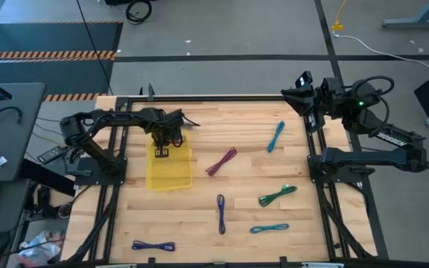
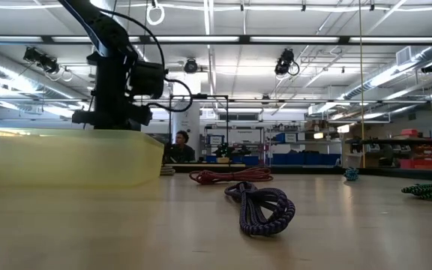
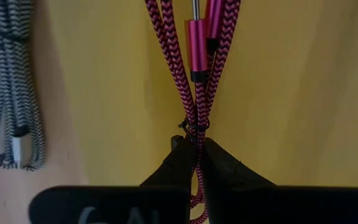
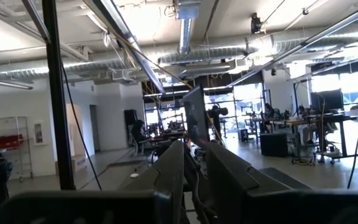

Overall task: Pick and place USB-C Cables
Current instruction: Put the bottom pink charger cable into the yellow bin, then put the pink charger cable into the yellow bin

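Observation:
A yellow tray (image 1: 176,182) stands at the table's far left, and its wall (image 2: 73,157) fills the left of the low view. My left gripper (image 3: 194,142) points down into it and is shut on a magenta braided USB-C cable (image 3: 197,68). A grey-white cable (image 3: 11,93) lies beside it. On the wood lie loose cables: maroon (image 1: 222,161), teal (image 1: 275,136), green (image 1: 277,196), blue-purple (image 1: 220,212), a second teal (image 1: 269,228) and blue (image 1: 153,246). My right gripper (image 4: 196,152) is raised at the far right, a narrow gap between its fingers and nothing in it. My left gripper pinches the magenta cable bundle between its two fingers at the tied waist (image 3: 195,128), several strands together. The fingers come from above, pointing down. The strands and a metal plug (image 3: 197,50) run out over the tray's floor; whether they rest on it I cannot tell.
The tray's walls rise around my left gripper (image 1: 162,149). The nearest loose cable in the low view is the blue-purple one (image 2: 261,206). Black frame rails run along the table's left and right edges (image 1: 326,208). A person sits in the room beyond the table (image 2: 180,146).

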{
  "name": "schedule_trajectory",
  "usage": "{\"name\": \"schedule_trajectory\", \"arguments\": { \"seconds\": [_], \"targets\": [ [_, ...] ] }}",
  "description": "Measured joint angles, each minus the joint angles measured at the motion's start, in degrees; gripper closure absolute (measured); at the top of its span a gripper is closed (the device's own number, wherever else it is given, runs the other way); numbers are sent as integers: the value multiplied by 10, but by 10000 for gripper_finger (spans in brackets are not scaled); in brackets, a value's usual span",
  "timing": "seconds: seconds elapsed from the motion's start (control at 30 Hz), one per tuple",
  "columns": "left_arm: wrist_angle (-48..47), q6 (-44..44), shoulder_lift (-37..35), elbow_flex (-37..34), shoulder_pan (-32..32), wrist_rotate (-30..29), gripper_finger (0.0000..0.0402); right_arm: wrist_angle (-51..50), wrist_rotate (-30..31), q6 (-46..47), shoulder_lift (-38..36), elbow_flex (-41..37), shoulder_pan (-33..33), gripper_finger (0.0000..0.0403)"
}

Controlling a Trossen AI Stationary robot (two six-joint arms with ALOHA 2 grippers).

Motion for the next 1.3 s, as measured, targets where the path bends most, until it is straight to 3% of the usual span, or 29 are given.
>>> {"name": "schedule_trajectory", "arguments": {
  "seconds": [0.27,0.63,1.0,1.2,1.3],
  "targets": [
    [1,5,55,3,0,5,385,0,-1,3,0,0,0,329],
    [5,4,58,2,0,1,382,0,-2,3,0,0,0,329],
    [-10,-21,62,72,0,-2,232,0,-2,3,0,0,0,329],
    [-118,-68,62,155,-1,3,195,0,-3,3,0,0,0,329],
    [-190,-125,61,210,-3,40,190,-8,-3,3,0,0,0,329]
  ]
}}
